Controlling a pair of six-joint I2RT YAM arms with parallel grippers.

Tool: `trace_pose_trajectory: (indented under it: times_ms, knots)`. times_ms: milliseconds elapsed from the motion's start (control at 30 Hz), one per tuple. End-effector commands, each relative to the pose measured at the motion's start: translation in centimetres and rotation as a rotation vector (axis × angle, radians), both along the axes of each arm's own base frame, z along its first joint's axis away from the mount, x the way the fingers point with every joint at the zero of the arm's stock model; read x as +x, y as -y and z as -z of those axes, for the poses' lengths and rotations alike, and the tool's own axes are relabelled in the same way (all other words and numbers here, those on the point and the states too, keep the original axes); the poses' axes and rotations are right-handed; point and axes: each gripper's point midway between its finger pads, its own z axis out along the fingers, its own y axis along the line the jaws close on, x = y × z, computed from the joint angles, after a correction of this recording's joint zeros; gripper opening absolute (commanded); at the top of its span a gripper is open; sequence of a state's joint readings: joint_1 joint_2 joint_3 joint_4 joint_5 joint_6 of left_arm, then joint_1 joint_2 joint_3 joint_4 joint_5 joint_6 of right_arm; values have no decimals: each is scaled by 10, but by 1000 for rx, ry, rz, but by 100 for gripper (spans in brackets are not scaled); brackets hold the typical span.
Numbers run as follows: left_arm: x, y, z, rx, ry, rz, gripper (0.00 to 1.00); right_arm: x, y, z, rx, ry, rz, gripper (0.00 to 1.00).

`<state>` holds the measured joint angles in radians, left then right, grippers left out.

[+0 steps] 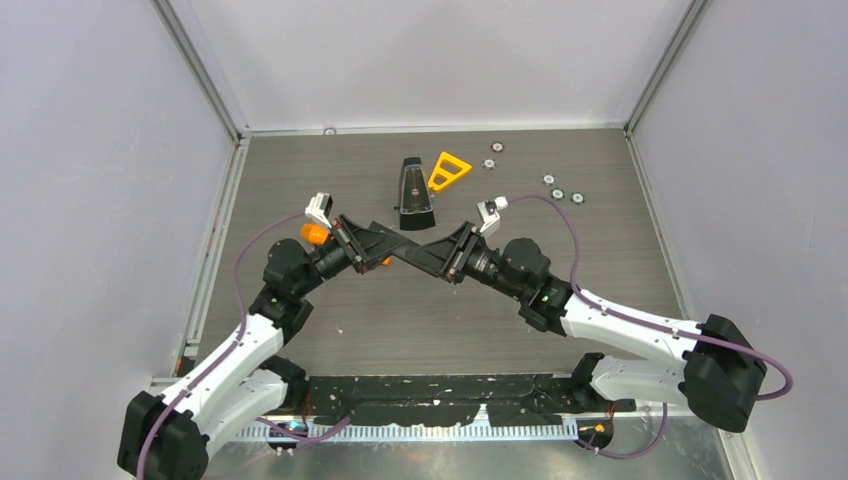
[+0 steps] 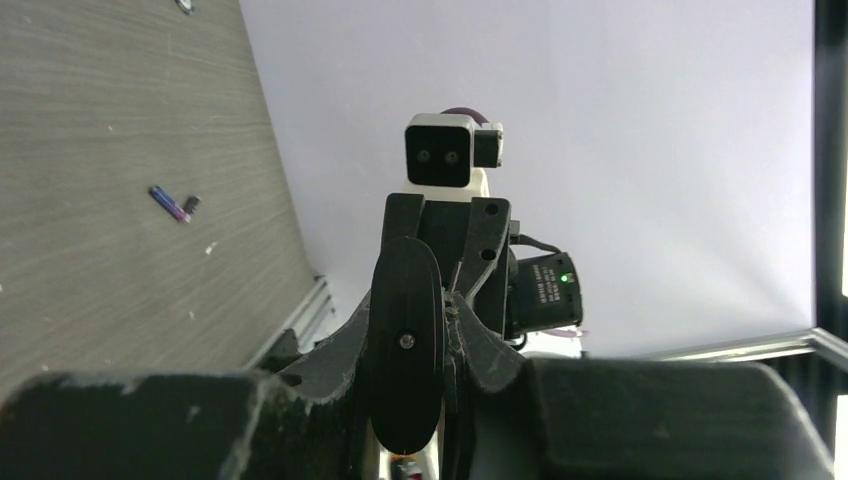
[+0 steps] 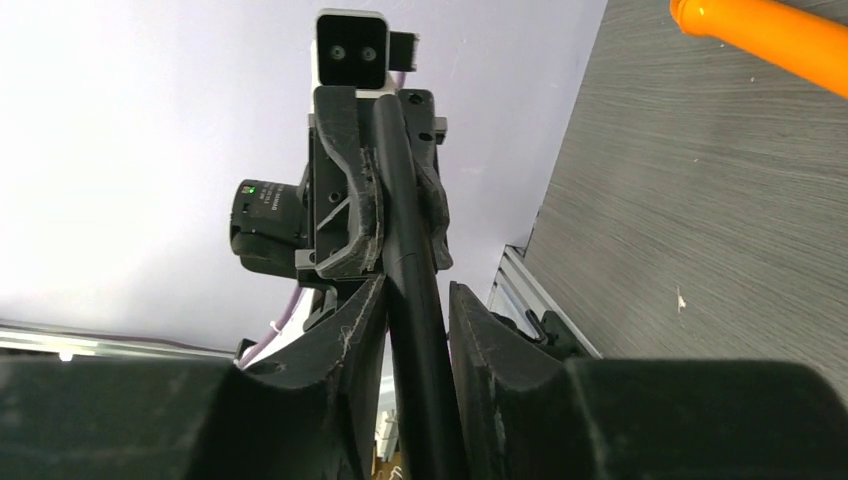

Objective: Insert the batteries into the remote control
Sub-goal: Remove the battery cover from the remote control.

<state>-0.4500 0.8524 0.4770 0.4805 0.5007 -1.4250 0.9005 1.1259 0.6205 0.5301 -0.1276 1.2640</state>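
Where both meet above the worktop (image 1: 400, 330), left pincer (image 1: 392, 245) grasps one end of the remote control (image 3: 412, 290) while right pincer is still closing around the other.

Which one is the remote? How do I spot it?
Find the middle of the grey table. The remote control is the slim black bar between the left claw and right claw. The other black thing, the case behind it, is wider and lies untouched.
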Motion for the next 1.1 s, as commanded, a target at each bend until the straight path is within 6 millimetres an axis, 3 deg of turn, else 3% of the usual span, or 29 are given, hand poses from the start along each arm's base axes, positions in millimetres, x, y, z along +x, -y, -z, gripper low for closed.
trace_pose_trajectory:
  times_ms: [0, 367, 600, 1067]
  knots:
    - [0, -9, -36, -164, 53, -24, 0, -3, 4, -10, 58, 27, -1, 31]
    - [5, -30, -50, -232, 80, -122, 0, -8, 14, -12, 97, 60, 17, 25]
    - [6, -34, -47, -246, 65, -147, 0, -8, 14, -16, 108, 68, 14, 6]
    - [12, -52, -46, -341, 37, -243, 0, -11, 20, -25, 163, 95, 20, 5]
